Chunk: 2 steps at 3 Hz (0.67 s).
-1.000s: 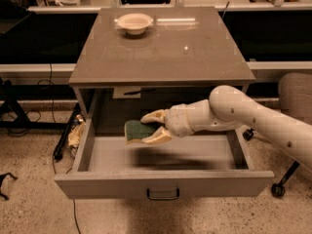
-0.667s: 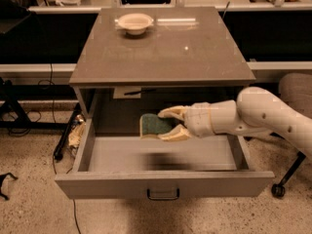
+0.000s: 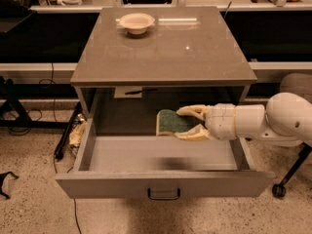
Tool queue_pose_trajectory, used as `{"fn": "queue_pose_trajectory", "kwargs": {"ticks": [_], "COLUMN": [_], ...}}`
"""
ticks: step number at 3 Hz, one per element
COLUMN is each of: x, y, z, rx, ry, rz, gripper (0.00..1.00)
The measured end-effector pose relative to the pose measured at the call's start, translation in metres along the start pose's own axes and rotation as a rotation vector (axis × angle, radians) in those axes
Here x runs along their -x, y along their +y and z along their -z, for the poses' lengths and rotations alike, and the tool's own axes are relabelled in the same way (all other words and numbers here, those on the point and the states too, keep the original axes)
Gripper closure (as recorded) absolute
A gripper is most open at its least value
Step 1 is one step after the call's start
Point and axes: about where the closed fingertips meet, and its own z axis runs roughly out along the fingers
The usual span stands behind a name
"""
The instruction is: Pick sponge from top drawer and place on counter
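The sponge (image 3: 171, 123), dark green on top with a yellow base, is held in my gripper (image 3: 187, 124), which is shut on it. The gripper holds it above the open top drawer (image 3: 161, 182), over the drawer's back right part and below the counter's front edge. My cream arm comes in from the right. The drawer's dark loop handle (image 3: 164, 194) sits at the centre of its front panel. The counter (image 3: 163, 50) is the glossy grey-brown top above.
A cream bowl (image 3: 137, 22) stands at the back left of the counter. Cables and a small cluttered pile lie on the floor left of the cabinet (image 3: 73, 133). A chair wheel (image 3: 279, 190) is at the right. A white label is just below the counter's front edge.
My gripper has moved to the right and risen a little with the sponge in it, clear of the drawer floor.
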Motion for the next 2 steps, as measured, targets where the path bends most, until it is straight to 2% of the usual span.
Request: {"fn": "queue_pose_trajectory", "kwargs": {"ticks": [1, 2], "x": [0.003, 0.021], "y": [-0.011, -0.048], "z": [0.002, 0.019], "rx": [-0.045, -0.138], "ry": [-0.039, -0.093], "rz": [0.007, 0.085], "gripper": [1.00, 1.00]}}
